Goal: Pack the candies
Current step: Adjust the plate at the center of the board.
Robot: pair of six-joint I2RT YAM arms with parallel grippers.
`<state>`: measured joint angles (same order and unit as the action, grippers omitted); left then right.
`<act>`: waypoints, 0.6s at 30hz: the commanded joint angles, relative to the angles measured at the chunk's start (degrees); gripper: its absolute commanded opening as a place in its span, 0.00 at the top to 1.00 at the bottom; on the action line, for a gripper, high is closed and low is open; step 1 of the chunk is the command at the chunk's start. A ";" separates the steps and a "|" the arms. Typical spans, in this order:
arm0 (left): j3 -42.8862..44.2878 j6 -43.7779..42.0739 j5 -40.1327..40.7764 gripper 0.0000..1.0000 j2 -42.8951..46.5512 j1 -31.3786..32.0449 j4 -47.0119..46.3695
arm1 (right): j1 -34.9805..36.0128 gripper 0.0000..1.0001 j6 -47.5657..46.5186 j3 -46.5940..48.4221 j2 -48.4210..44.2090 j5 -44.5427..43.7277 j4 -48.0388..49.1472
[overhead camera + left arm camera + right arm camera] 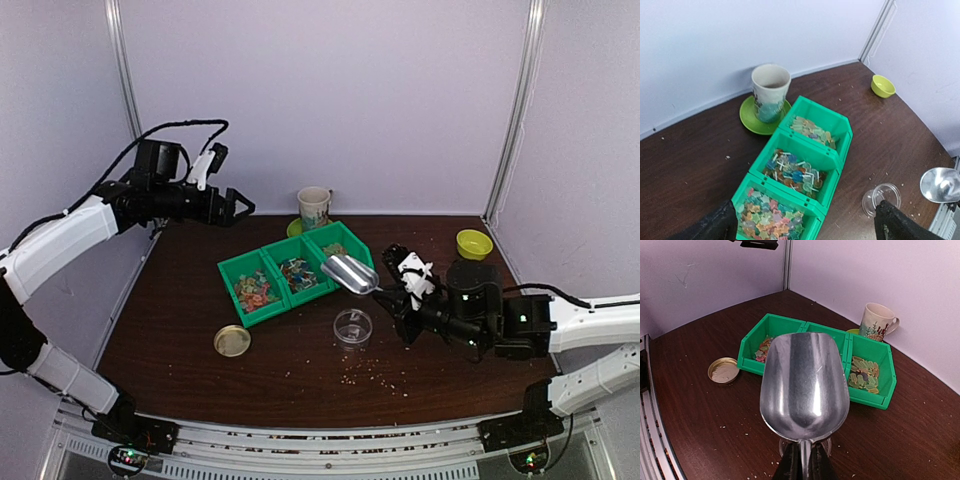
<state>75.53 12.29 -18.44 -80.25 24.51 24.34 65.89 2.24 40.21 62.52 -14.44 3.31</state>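
Observation:
Small mixed-colour candies (256, 290) fill three joined green bins (229, 270). The left wrist view shows star pieces (769, 216) in the near bin. The right wrist view shows more candies (863, 375) in the end bin. My right gripper (395, 283) is shut on the handle of an empty metal scoop (804, 382), held above a clear jar (353, 327) just right of the bins. The jar is mostly hidden under the scoop in the right wrist view. My left gripper (245, 208) is open and empty, raised at the back left, away from the bins.
A round tan lid (232, 341) lies in front of the bins. A mug (314, 207) on a green saucer stands behind them. A yellow-green bowl (474, 243) sits at the back right. Crumbs (375, 375) lie scattered in front of the jar.

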 commanded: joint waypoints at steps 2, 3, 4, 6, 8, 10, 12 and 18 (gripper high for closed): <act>7.07 -0.49 3.16 0.02 -4.54 -1.05 0.08 | -1.06 1.00 1.11 1.51 -2.97 -1.55 -2.58; 8.12 -0.44 3.40 0.02 -5.23 -1.05 0.58 | -1.16 1.00 1.01 1.42 -3.32 -1.62 -2.79; 8.94 -0.36 3.74 0.02 -5.87 -1.09 0.96 | -1.31 1.00 1.08 1.30 -3.69 -1.79 -2.91; 10.01 -0.22 4.51 0.02 -6.62 -1.14 1.17 | -1.52 1.00 0.88 1.27 -4.34 -1.78 -3.42; 10.90 0.14 5.12 0.02 -7.14 -1.31 1.22 | -1.84 1.00 0.68 1.35 -4.74 -1.86 -4.00; 11.72 0.27 5.43 0.02 -7.53 -1.44 1.36 | -2.03 1.00 0.41 1.47 -4.95 -1.55 -4.69; 12.55 0.13 6.15 0.02 -7.97 -1.75 1.70 | -2.21 1.00 0.26 1.25 -5.04 -1.32 -4.83; 14.02 -0.11 8.16 0.02 -8.90 -4.33 2.06 | -2.69 1.00 0.79 1.34 -4.43 0.54 -4.17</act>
<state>87.22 12.32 -12.27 -88.47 22.39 27.20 63.59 2.81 40.23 58.46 -14.98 -1.30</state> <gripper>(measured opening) 0.978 0.078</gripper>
